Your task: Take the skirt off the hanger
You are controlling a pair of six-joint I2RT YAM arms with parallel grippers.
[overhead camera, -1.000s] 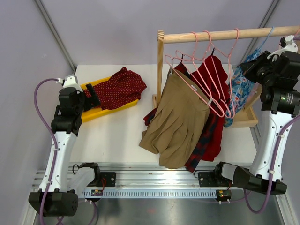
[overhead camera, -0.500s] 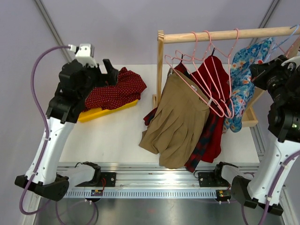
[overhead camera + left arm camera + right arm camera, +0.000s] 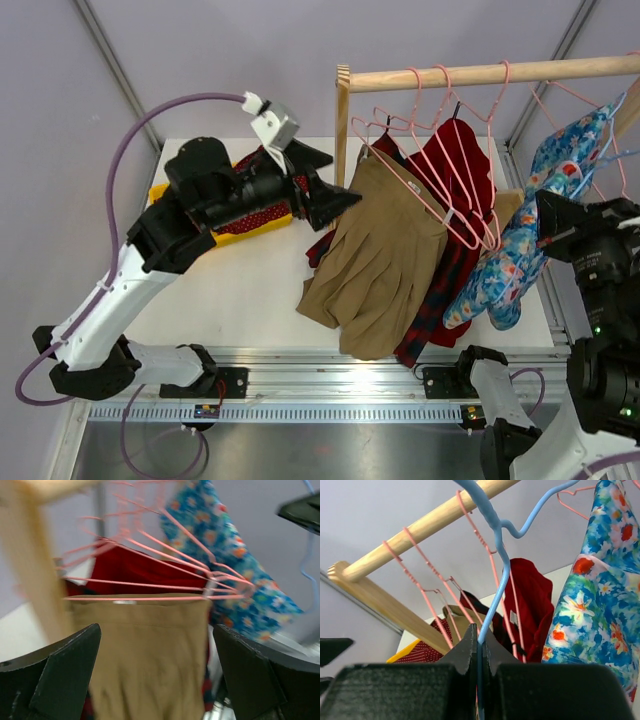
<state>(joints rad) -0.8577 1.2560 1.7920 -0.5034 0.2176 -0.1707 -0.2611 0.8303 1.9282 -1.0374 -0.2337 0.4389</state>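
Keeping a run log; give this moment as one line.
left gripper: open, facing tan skirt | right gripper: shut on blue hanger

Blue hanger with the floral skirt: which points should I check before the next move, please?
1. Right pincer shut on the blue hanger: ok.
2. Left pincer open: ok.
3. Left pincer at the floral skirt: not ok, it faces the tan skirt.
4. Hanger hook clear of the wooden rail: cannot tell.
5. Floral skirt free of the plaid garment: cannot tell.
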